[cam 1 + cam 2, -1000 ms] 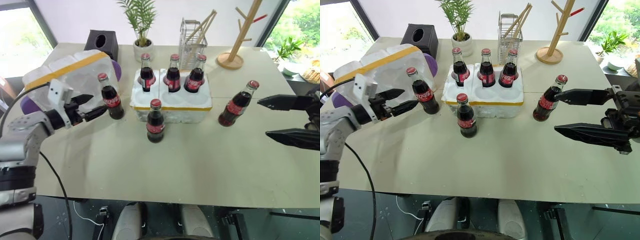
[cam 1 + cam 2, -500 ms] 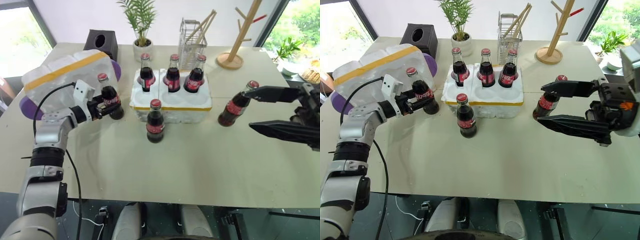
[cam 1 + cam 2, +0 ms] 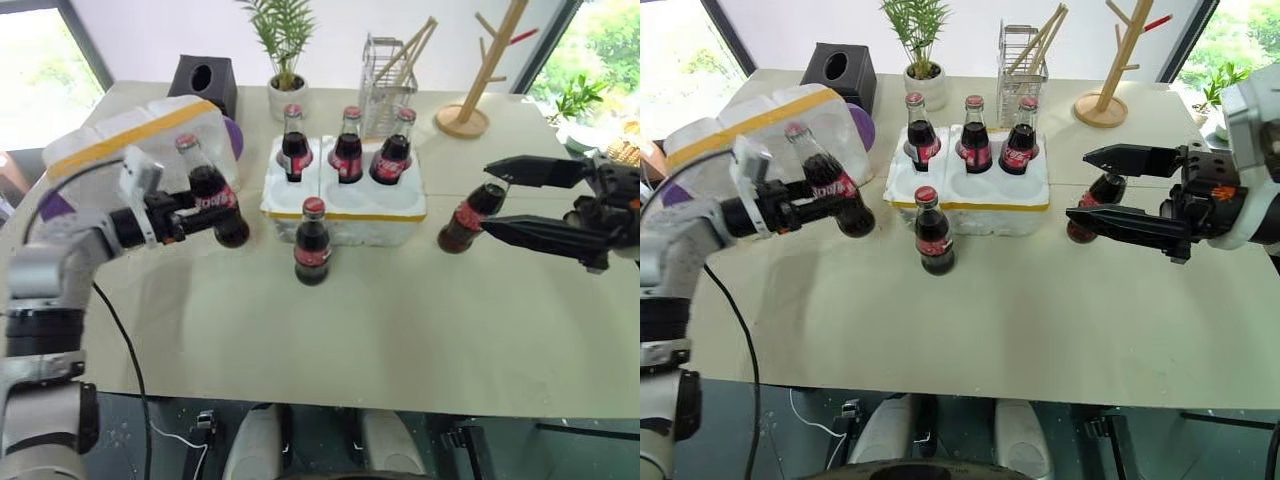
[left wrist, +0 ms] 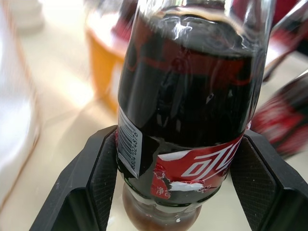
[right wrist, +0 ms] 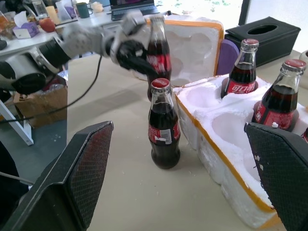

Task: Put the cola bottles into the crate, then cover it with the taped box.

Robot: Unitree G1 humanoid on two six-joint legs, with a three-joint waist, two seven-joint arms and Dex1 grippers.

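— Where do we stand with the bottles?
— Our left gripper clamps one bottle, tilted and lifted off the table beside the taped box. Three stand in the crate's back wells, one stands just before the crate.
— And our right?
— The right gripper gapes wide, fingers above and short of the last bottle, not touching it that we can tell.

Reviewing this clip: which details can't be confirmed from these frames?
- Whether the right gripper touches the cola bottle by it: in the right eye view its open jaws cover most of that bottle.
- Base of the held bottle: cut off by the left wrist view's lower edge.
- The taped box: its far side, facing away in head views.
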